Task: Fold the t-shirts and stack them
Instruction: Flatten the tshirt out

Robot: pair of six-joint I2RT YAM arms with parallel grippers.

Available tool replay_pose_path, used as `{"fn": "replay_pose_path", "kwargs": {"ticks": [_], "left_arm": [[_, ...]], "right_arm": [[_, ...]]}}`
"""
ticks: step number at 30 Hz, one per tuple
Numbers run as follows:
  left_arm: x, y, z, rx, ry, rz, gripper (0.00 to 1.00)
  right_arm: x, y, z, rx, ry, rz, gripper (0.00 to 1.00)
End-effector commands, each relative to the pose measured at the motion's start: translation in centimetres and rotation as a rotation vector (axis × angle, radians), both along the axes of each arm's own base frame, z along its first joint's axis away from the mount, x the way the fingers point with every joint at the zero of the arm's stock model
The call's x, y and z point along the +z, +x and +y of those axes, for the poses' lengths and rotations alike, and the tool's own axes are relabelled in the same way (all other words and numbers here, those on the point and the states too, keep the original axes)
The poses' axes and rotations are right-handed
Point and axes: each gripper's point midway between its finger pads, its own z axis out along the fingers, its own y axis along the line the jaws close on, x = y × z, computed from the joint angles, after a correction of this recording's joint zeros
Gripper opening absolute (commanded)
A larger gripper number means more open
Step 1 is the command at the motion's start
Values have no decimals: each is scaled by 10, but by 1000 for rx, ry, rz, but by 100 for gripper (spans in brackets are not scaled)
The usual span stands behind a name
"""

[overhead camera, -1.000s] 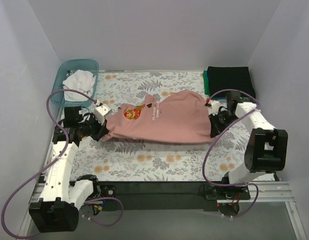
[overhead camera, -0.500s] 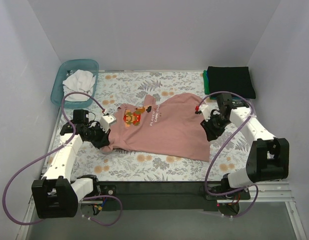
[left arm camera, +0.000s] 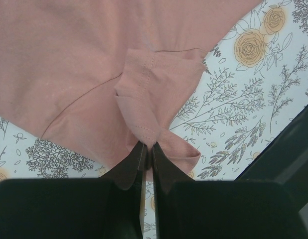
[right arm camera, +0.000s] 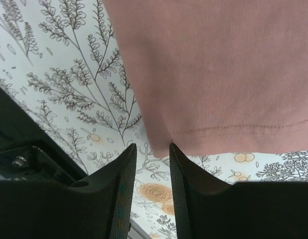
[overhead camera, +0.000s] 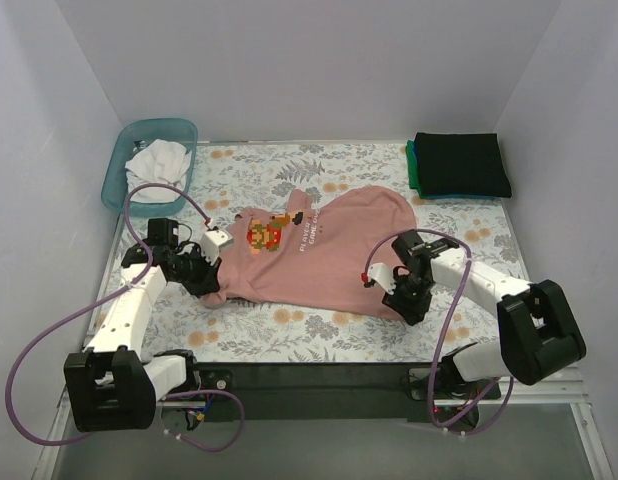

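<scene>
Now lets pink t-shirt (overhead camera: 334, 255) lie flat: spreads right gripper (right arm camera: 151, 148) at five o'clock, still pinches with left gripper (left arm camera: 147, 147) at nine o'clock.

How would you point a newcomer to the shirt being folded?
On the floral table, look between the teal basket at the back left and the dark folded stack at the back right, nearer the front edge. The pink shirt lies spread there. It alone is pink and carries a small pixel-figure print.

Pink tee (overhead camera: 329, 250) spread flat, L gripper (overhead camera: 204, 281) on left edge, R gripper (overhead camera: 409, 303) at near-right corner
</scene>
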Motion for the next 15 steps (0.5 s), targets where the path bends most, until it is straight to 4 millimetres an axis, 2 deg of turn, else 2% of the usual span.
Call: {"fn": "replay_pose_path", "kwargs": {"ticks": [1, 6, 7, 8, 10, 11, 13, 14, 15], "left_arm": [[8, 5, -2, 0, -17, -32, 3], [8, 4, -3, 1, -24, -25, 7], [12, 4, -5, -16, -33, -28, 13], [13, -4, -7, -27, -43, 4, 21], [29, -2, -12, -39, -76, -9, 37], [36, -2, -13, -31, -88, -7, 39], [52, 6, -16, -21, -121, -39, 41], [64, 21, -15, 13, -131, -78, 42], [67, 30, -14, 32, -126, -101, 42]], "right_arm": [[-8, 9, -1, 6, -32, -64, 39], [-20, 5, -5, 41, -75, -61, 36], [-23, 5, -9, 48, -105, -70, 34], [-28, 0, -14, 54, -123, -62, 26], [-30, 3, -15, 56, -137, -79, 19], [-30, 4, -16, 53, -139, -84, 11], [-30, 6, -14, 44, -138, -93, 1], [-29, 7, -14, 39, -137, -95, 1], [-28, 9, -12, 37, -133, -101, 1]]}}
